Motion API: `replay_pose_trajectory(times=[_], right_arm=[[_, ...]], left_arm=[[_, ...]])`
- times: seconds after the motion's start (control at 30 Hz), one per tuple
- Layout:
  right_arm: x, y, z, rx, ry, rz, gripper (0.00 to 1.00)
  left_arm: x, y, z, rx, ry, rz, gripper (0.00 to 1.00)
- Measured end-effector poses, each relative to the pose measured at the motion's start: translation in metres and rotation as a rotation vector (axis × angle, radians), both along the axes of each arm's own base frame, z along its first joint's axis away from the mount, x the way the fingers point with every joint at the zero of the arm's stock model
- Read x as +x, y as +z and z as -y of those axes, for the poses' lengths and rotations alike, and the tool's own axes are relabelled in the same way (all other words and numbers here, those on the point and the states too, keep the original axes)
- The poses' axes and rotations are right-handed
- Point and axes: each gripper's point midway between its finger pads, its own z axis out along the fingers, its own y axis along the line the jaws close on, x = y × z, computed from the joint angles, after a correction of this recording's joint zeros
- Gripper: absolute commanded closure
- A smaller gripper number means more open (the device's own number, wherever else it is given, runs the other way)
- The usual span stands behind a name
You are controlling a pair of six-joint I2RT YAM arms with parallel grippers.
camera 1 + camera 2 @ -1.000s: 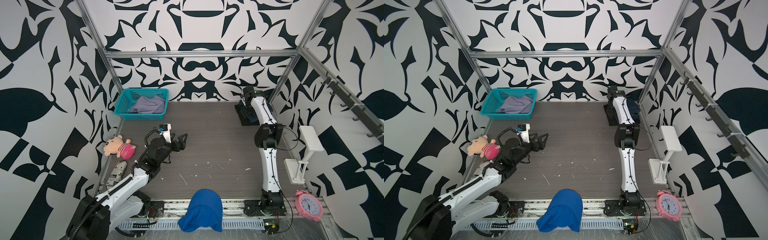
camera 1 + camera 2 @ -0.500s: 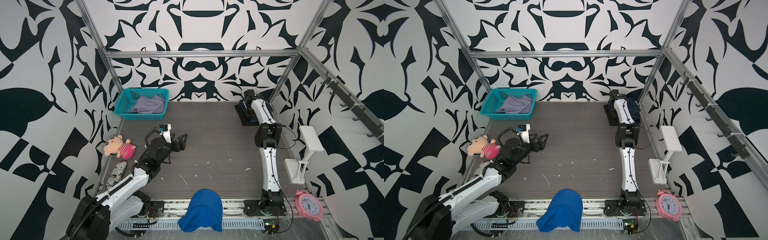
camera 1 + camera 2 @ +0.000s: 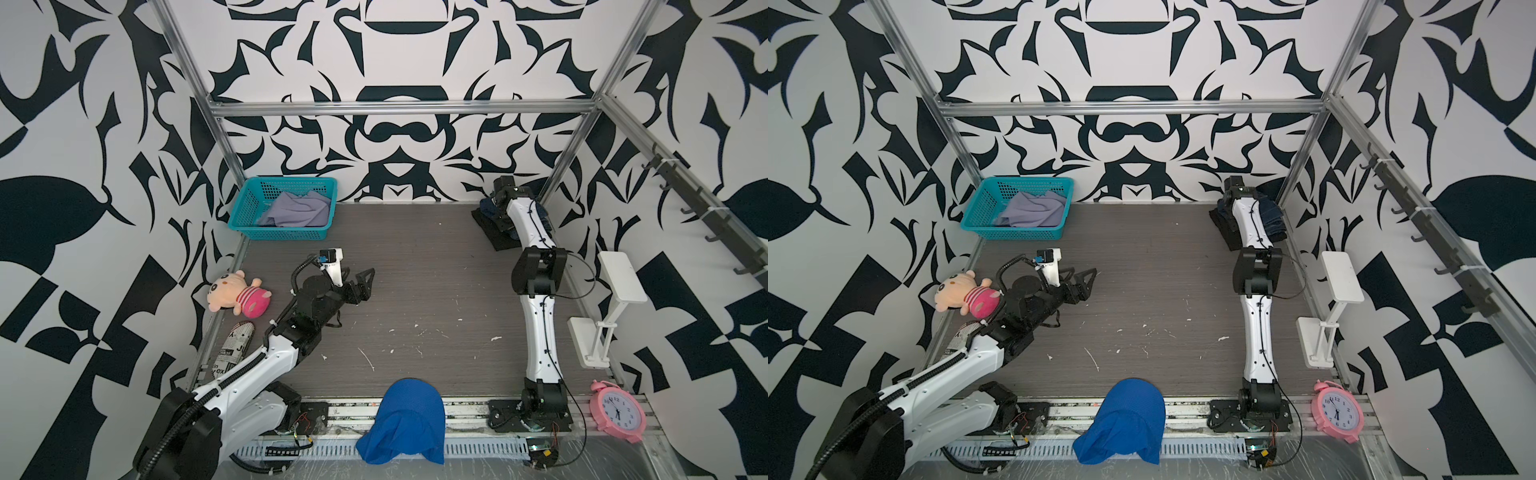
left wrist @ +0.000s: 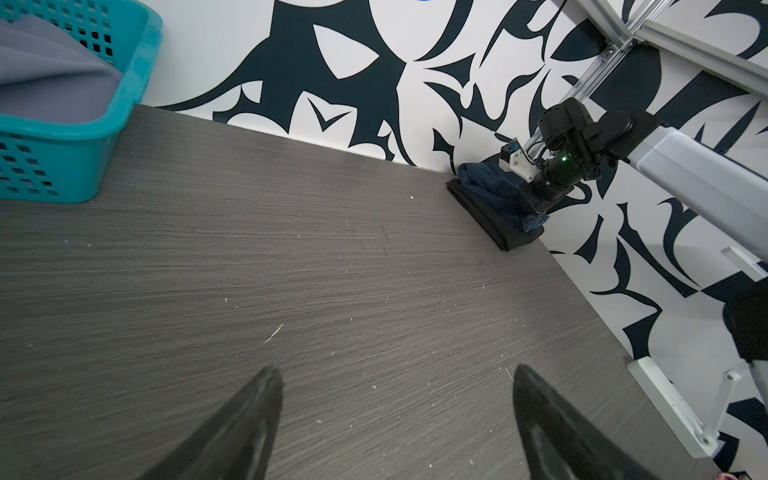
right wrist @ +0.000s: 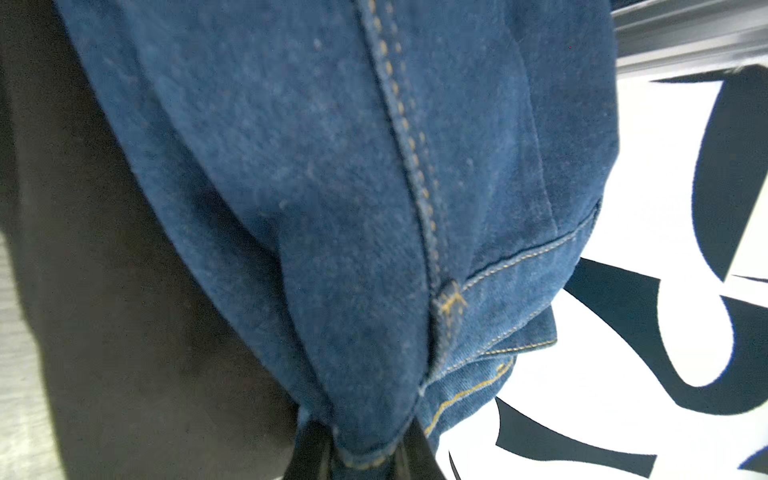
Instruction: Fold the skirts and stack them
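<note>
Denim skirt (image 5: 332, 166) lies on the black skirt (image 5: 124, 291) in the far right corner of the desk (image 3: 415, 291), and your right fingers (image 5: 309, 457) are pinched on its folded hem. Your left fingers (image 4: 249, 424) stand wide apart, holding nothing, over the desk's left side. Lavender-grey skirt (image 3: 297, 210) sits crumpled in the teal basket (image 3: 249, 224).

Bright, even, diffuse light fills every view; shadows are soft and faint. Both top views are sharp, with wide-angle stretching at the edges. Close up, the denim skirt (image 5: 332, 166) looks slightly blurred.
</note>
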Motion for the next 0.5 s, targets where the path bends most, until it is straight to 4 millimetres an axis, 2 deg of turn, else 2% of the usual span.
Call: replay_pose_trajectory(times=[0.3, 0.33, 0.43, 0.47, 0.5], right_arm=[[0.001, 0.037, 0.000, -0.010, 0.002, 0.057, 0.81], [0.001, 0.041, 0.000, -0.011, 0.005, 0.062, 0.85], [0.002, 0.055, 0.001, -0.019, 0.009, 0.087, 0.82], [0.002, 0.059, 0.001, -0.020, 0.012, 0.093, 0.84], [0.002, 0.062, 0.000, -0.020, 0.013, 0.099, 0.93]], left_arm=[[0.002, -0.002, 0.001, 0.008, -0.002, -0.006, 0.10], [0.002, -0.003, 0.002, 0.009, -0.002, -0.007, 0.10], [0.002, -0.003, 0.002, 0.009, -0.002, -0.009, 0.10], [0.002, -0.003, 0.002, 0.010, -0.002, -0.009, 0.10], [0.002, -0.003, 0.002, 0.009, -0.002, -0.009, 0.10]])
